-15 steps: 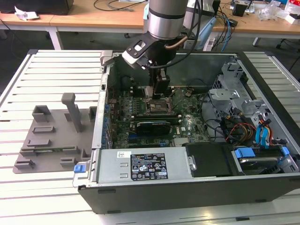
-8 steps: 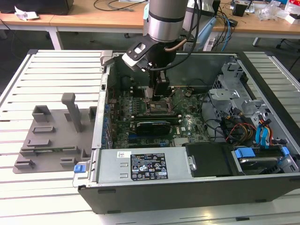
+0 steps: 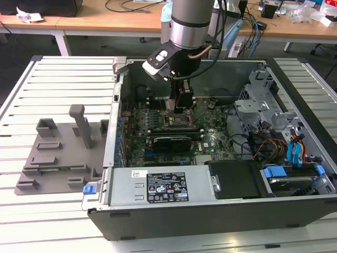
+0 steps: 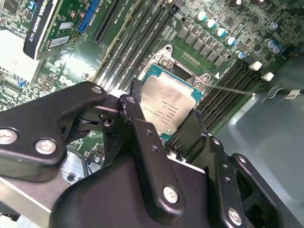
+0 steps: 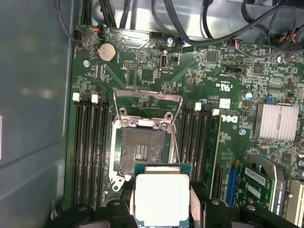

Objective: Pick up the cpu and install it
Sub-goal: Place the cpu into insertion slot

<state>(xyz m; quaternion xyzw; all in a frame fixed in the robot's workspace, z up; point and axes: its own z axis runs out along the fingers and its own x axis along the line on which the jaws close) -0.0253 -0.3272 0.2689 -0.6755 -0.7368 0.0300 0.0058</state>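
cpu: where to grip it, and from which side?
The cpu is a thin square plate: pinch two opposite edges, coming from above its flat silvery top. The gripper holds it that way now, over the open socket.

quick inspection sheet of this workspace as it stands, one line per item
surface: white slatted table carrying an open computer case
job's things: cpu held between the fingers above the board, not yet in the open socket; load frame raised
clutter: grey tray with posts on the exterior view's left of the case
grippers: gripper shut on the cpu, low inside the case
cables: black cables beside the arm; coloured leads inside the case
surroundings: wooden desks behind
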